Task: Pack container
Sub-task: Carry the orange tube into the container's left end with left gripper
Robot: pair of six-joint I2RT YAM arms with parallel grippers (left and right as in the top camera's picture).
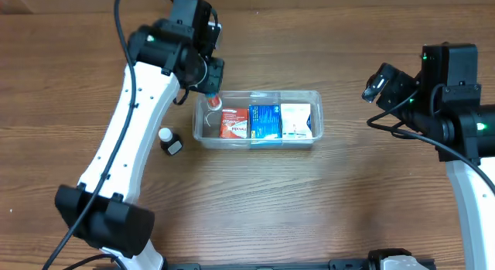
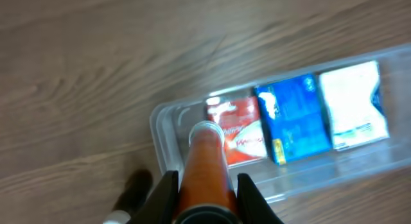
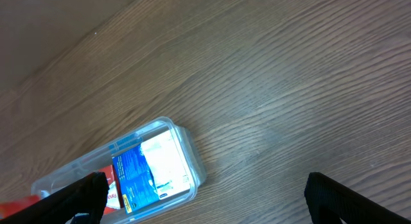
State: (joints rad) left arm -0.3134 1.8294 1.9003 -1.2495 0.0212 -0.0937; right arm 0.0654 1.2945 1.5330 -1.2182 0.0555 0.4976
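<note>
Three items lie side by side in the container (image 1: 318, 115), centre of the overhead frame on the tabletop (image 1: 309, 208): red box (image 1: 235, 122), blue box (image 1: 265, 121), white box (image 1: 296, 121). Left claw (image 2: 205, 189) is clamped on an orange bottle (image 2: 205, 160), tilted over the container's left end. Small dark bottle (image 1: 169, 142) sits outside, lower left of the container. Right claw (image 3: 205, 201) is spread wide and empty, at frame right.

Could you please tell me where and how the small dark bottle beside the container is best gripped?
Probably the body of the small dark bottle, below its white cap, coming down from above: the body is wider than the cap and sits apart from the container.
</note>
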